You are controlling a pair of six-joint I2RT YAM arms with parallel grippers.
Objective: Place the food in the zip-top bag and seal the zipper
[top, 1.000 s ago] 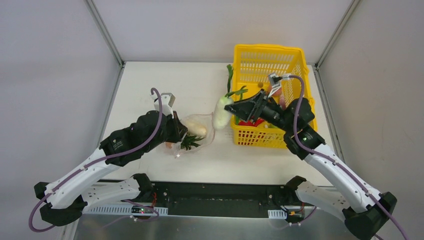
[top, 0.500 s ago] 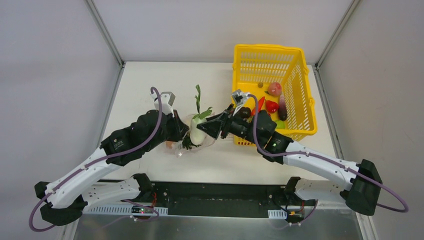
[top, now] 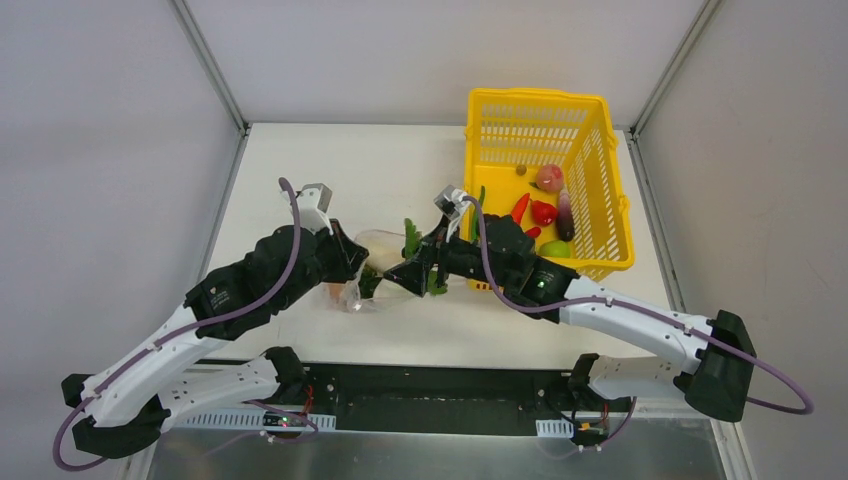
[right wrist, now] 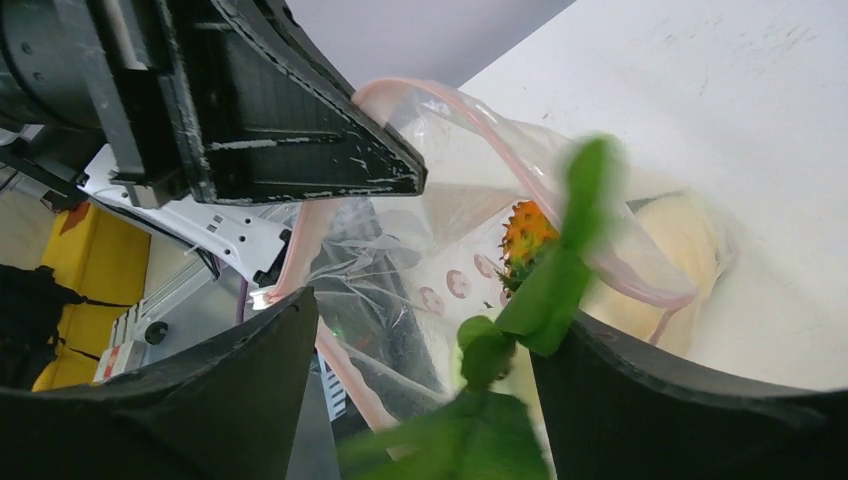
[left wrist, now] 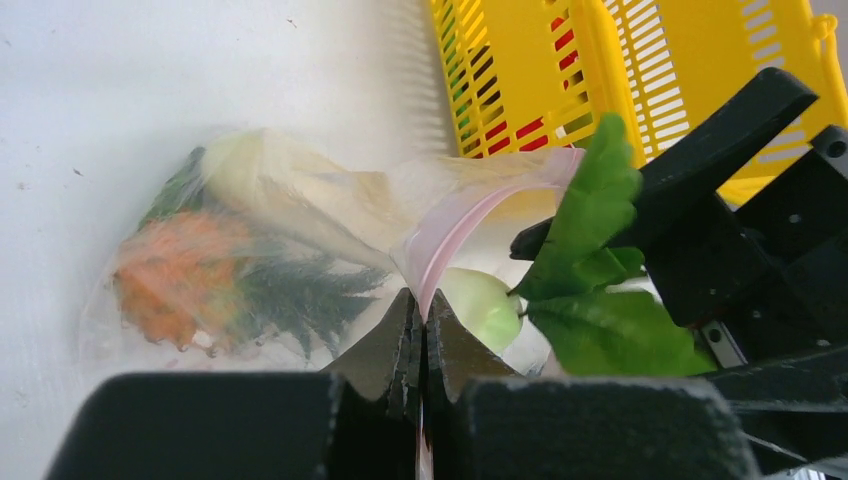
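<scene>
**Three views, one meeting point**

Top camera looks down from behind the arms over the whole worktop (top: 300, 170). Left wrist camera, tight behind the left hand (left wrist: 425, 320), faces the zip-top bag (left wrist: 330, 200); right wrist camera meets it head-on past the right hand (right wrist: 435, 320).

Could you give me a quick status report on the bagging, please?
Left end effector shut on zipper, bag mouth held open. Right end effector open, radish at the mouth. Nothing blocking.

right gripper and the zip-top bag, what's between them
The radish's green leaves, at the open mouth of the zip-top bag; the right wrist view shows it.
</scene>
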